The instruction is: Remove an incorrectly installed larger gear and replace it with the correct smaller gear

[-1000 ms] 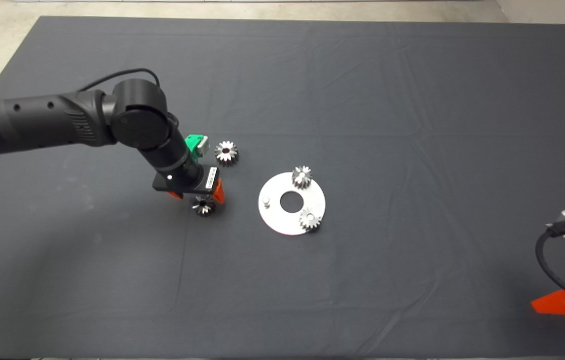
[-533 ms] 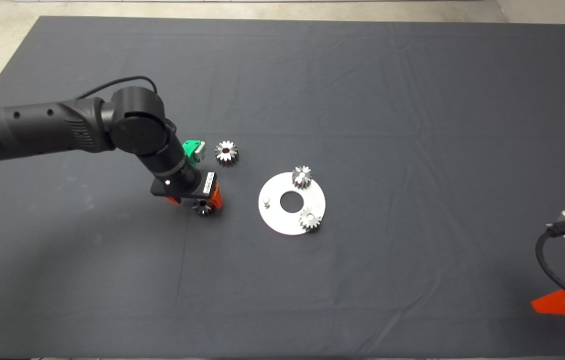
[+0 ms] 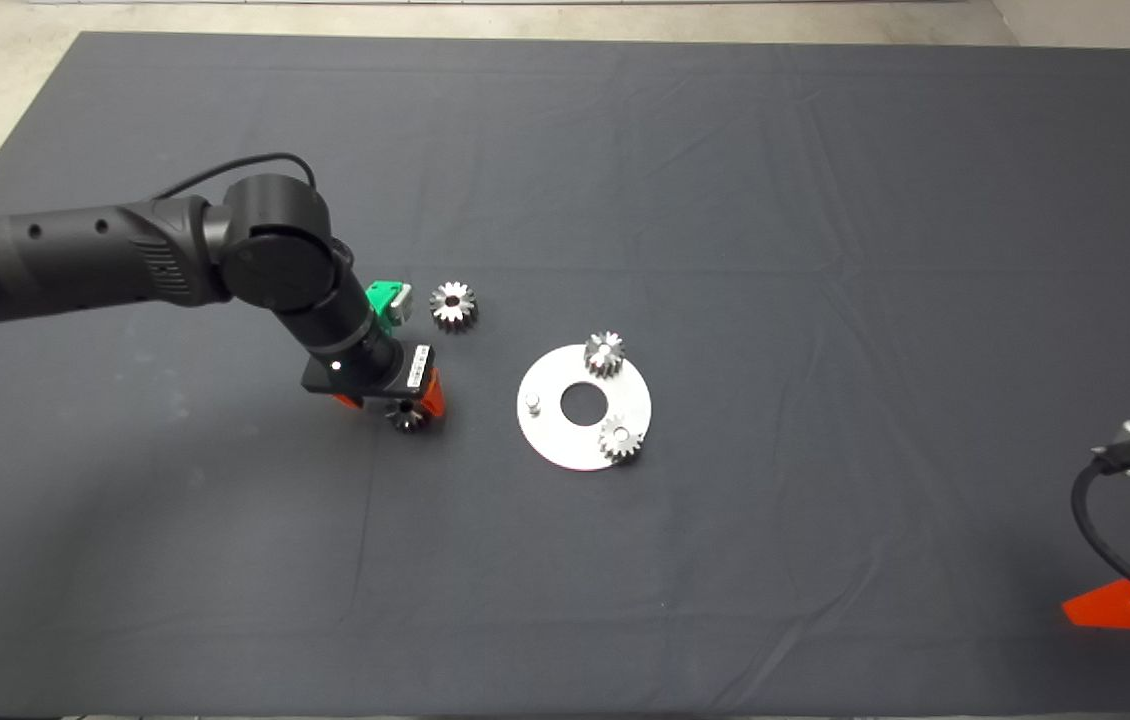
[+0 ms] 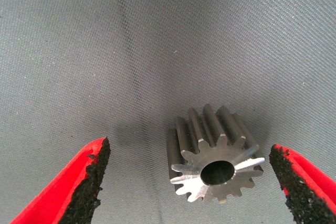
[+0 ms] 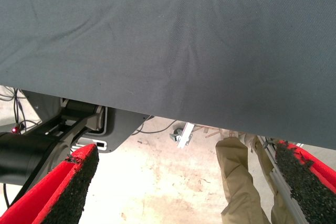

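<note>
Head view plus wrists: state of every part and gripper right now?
plate: two gears seated, one pin bare.
larger gear: off the plate, on the mat.
smaller gear: on the mat, ungripped.
left gripper: open, straddling the smaller gear.
right gripper: open, parked at the mat's edge.

I see the smaller gear (image 4: 216, 163) between the spread fingers of my left gripper (image 4: 191, 150). It is off-centre, close to one pad and well clear of the other, and touches neither. It is shiny steel with a round bore, and it lies flat on the mat, with the bore face turned toward the wrist camera. The larger gear (image 3: 452, 303), the same bright steel but slightly wider, lies flat with its bore up. It is outside the gripper, near its green body, on the far side.
</note>
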